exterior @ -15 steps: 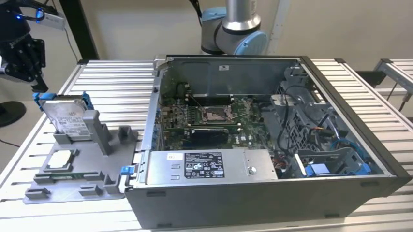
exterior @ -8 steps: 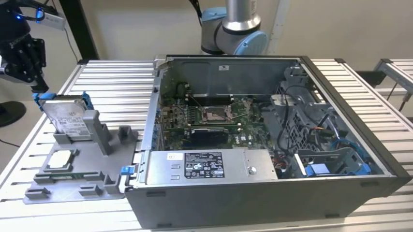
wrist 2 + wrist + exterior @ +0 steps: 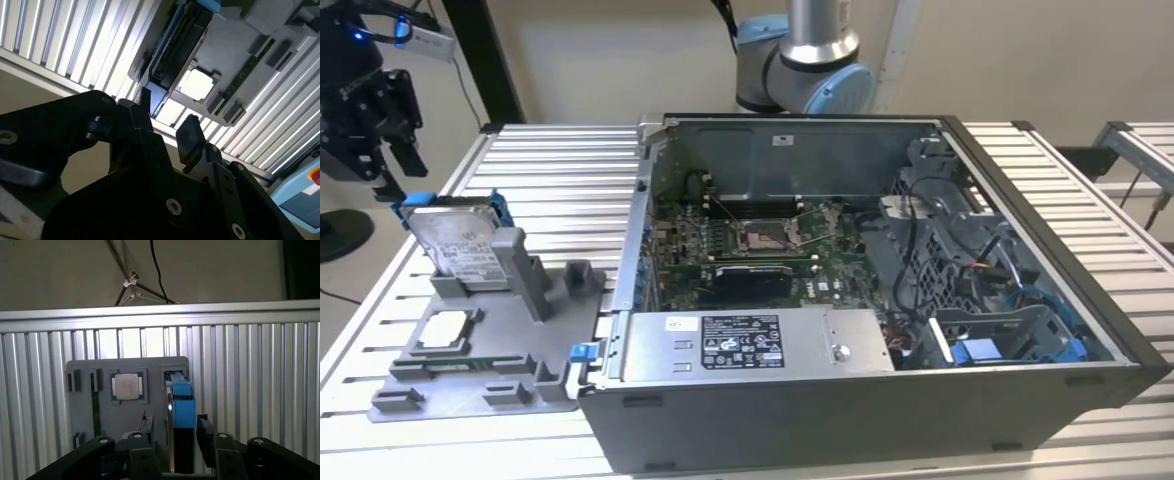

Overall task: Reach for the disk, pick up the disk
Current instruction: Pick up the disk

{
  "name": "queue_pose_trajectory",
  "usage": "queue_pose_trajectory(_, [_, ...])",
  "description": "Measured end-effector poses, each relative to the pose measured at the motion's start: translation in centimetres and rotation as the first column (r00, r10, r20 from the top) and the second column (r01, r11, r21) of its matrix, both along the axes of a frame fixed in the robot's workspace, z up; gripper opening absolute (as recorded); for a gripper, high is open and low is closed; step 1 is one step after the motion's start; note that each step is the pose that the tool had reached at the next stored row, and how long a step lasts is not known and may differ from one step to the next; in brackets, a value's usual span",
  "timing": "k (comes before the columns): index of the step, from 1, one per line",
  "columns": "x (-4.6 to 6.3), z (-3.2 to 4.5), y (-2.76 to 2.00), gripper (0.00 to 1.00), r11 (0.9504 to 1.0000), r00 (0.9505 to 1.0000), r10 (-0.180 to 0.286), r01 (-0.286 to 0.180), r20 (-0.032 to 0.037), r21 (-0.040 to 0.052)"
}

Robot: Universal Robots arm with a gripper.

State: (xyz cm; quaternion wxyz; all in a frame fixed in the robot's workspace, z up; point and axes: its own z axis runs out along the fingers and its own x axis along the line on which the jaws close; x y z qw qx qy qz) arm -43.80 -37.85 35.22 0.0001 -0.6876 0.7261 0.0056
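1. At the exterior view's left, the disk (image 3: 454, 245) is held upright in a slot of the grey tray (image 3: 507, 375), which is set on the slatted bench (image 3: 554, 170).
2. Just above the disk's blue-edged top, the gripper (image 3: 400, 180) is seen spread open, with nothing pinched.
3. Beside the tray, an open computer case (image 3: 881, 400) is placed.
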Motion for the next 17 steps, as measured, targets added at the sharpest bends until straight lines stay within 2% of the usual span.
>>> queue_pose_trajectory(8, [0.0,-0.05,0.0,1.0,1.0,1.0,0.001,-0.001,0.0001,0.0001])
queue_pose_trajectory(17, [0.0,-1.61,0.22,1.0,1.0,1.0,0.001,-0.001,0.0001,-0.0018])
